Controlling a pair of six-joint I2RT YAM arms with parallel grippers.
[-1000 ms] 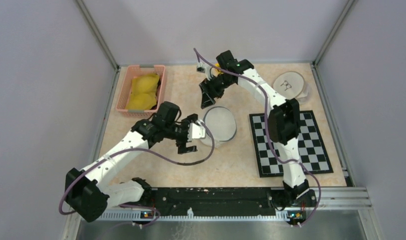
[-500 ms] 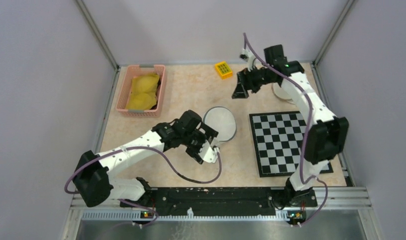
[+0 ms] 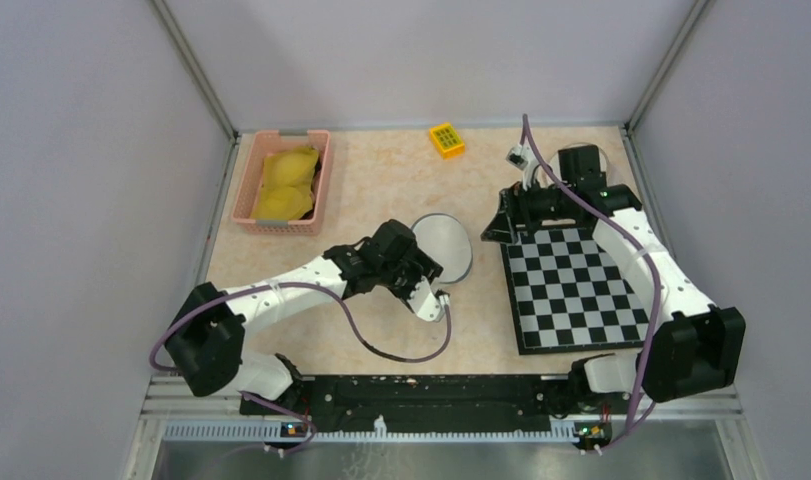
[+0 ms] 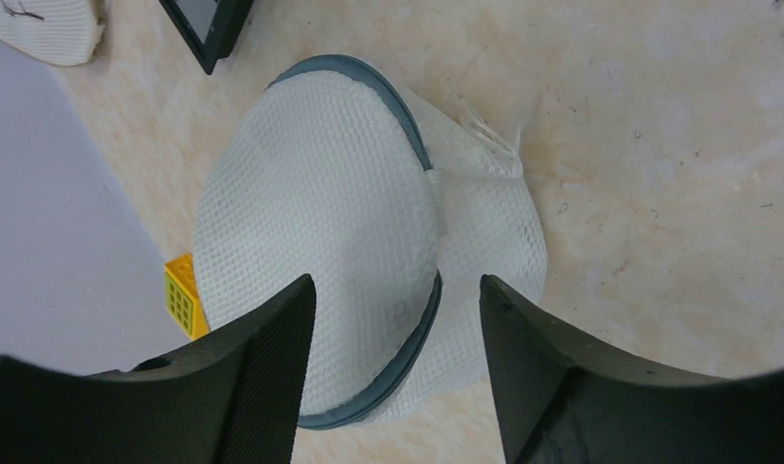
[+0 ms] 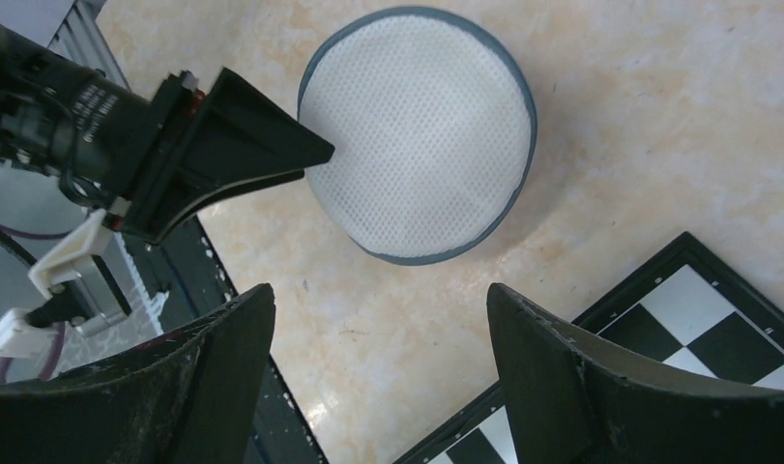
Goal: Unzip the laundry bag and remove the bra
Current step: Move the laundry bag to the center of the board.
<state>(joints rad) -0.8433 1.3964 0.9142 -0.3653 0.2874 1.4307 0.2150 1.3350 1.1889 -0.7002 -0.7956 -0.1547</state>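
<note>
Mesh laundry bag (image 3: 441,246), round, white, grey-rimmed, lies on the desk (image 3: 371,190). Left claw (image 4: 397,290), wide and empty, is just beside it; right claw (image 5: 378,300), wide, well apart. Tugging could drag the bag, since nothing holds it down.

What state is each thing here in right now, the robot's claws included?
Bag: looks zipped shut, nothing pulled out.
Left gripper: open, poised at the bag.
Right gripper: open, empty, held in the air.
Basket: upright, holding yellow cloth.
Mat: lying flat.
Block: sitting alone near the back wall.
</note>
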